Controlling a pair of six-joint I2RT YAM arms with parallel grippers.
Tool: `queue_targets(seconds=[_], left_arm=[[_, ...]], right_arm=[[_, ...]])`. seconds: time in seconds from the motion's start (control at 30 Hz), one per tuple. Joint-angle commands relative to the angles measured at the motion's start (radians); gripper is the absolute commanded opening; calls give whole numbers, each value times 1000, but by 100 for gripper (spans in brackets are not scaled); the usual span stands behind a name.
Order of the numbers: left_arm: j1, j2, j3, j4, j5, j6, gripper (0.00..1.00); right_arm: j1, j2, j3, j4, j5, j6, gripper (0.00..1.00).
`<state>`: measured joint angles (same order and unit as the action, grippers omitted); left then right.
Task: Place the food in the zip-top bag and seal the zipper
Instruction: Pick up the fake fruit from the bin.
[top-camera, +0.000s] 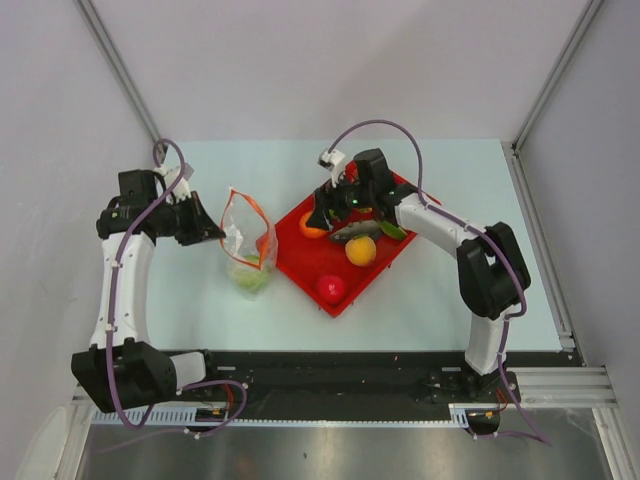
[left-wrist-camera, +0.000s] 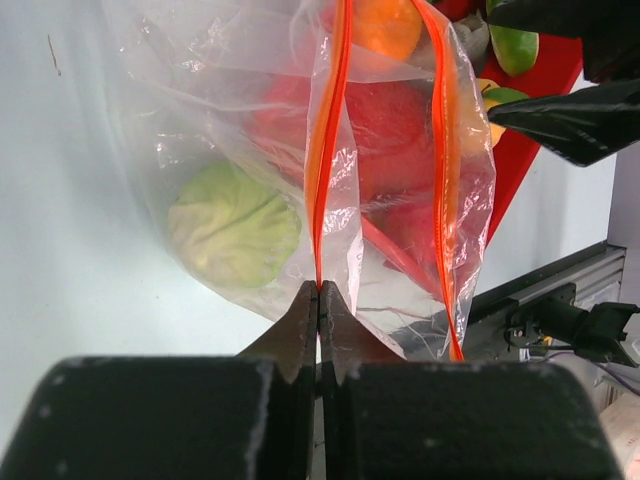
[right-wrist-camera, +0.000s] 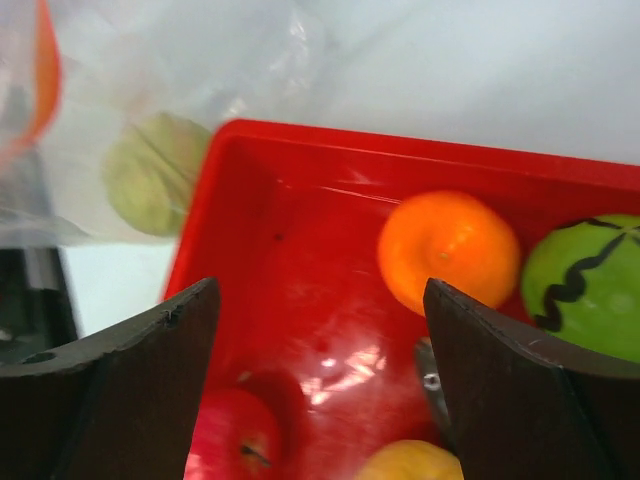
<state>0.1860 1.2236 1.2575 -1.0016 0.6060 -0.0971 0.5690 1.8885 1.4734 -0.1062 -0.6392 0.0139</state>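
Bag (top-camera: 247, 245) stands on the desk (top-camera: 430, 300) just left of the tray (top-camera: 298, 258), cabbage (left-wrist-camera: 233, 225) inside, mouth gaping. Left jaws are clenched on one side of the zipper (left-wrist-camera: 330, 150), holding that mouth up. Right jaws hang released over the orange (right-wrist-camera: 450, 250), with the melon (right-wrist-camera: 585, 285) just beside it. Likely trouble: the round orange squirts out of a shallow pinch, or one jaw clips the melon. A thin hold on floppy film could also slip, folding the mouth shut.
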Motion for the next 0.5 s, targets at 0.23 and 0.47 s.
queue_targets(seconds=[0.23, 0.47], left_arm=[[-6, 2, -3, 66, 15, -36, 0], [-8, 13, 2, 77, 15, -36, 0]], right_arm=[[80, 64, -7, 42, 206, -646, 87], [123, 152, -8, 74, 282, -721, 94]])
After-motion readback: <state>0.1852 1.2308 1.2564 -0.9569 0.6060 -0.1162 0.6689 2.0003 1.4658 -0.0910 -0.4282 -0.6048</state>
